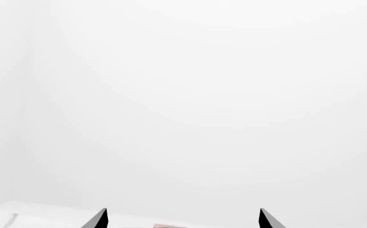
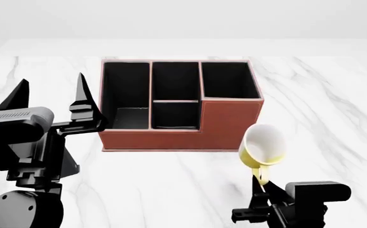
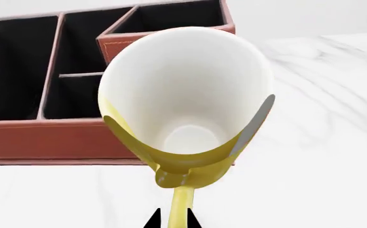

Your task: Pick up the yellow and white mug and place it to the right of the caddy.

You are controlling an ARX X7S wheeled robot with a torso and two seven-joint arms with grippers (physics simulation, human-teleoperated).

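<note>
White marble-veined bench [image 2: 335, 109] fills the scene, backed by a plain pale wall. On it stands the caddy [image 2: 182, 130], reddish-brown with black-lined compartments, its taller corner section at the near right.

The yellow and white mug [image 2: 263, 146] is held in the air just in front of that taller corner, tilted so its white mouth faces the head camera and its yellow handle points downward. The right gripper [image 2: 261, 186] has its fingers [image 3: 194, 219] pinched tight on the handle — in the right wrist view the two dark tips sit either side of the thin yellow loop, with the mug's body beyond the tips.

The left gripper [image 2: 50, 97] is raised at the left, near the caddy's left end, fingers spread wide apart and holding nothing — the left wrist view shows mostly blank wall between its two tips.
</note>
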